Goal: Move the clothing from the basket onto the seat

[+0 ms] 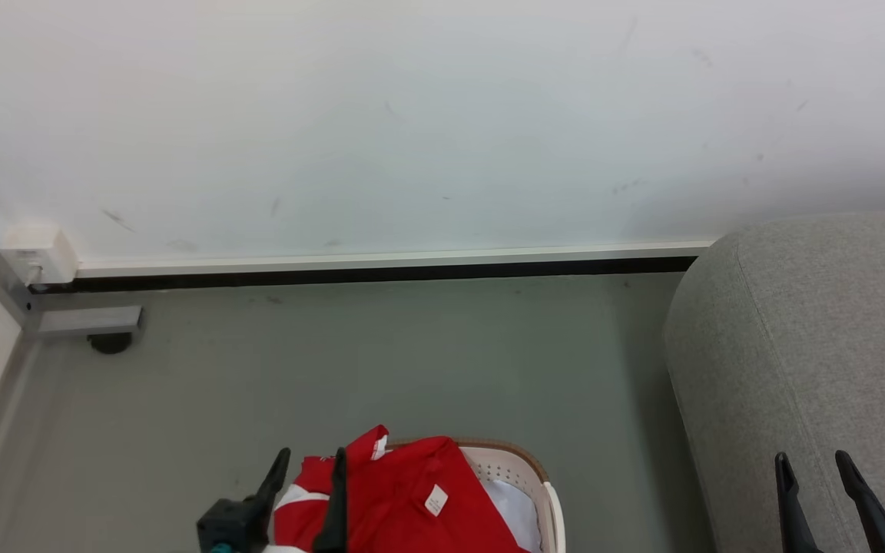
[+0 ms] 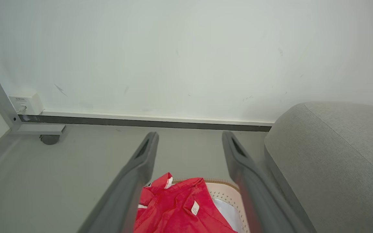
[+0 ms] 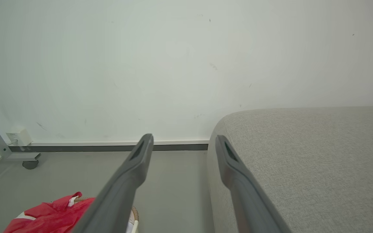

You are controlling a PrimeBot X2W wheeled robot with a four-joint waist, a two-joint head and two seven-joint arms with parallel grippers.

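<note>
The bright red clothing [image 1: 404, 495] with a small white label is heaped in the white basket [image 1: 515, 461], whose brown rim shows at the bottom of the head view. My left gripper [image 1: 310, 468] hangs above the garment's left part, open and empty; its wrist view looks down on the clothing [image 2: 180, 210] and the basket [image 2: 225, 194] between its fingers [image 2: 144, 155]. The grey seat [image 1: 819, 338] fills the right side. My right gripper [image 1: 815, 465] is open over the seat's near left edge, holding nothing. The right wrist view shows the seat [image 3: 309, 155] and the clothing [image 3: 53, 213].
A pale cloth [image 1: 515, 507] lies in the basket under the red garment. Grey floor [image 1: 381, 361] runs back to a white wall with a dark baseboard. At the left stand a metal frame post with a caster [image 1: 111, 342] and a white wall box [image 1: 39, 253].
</note>
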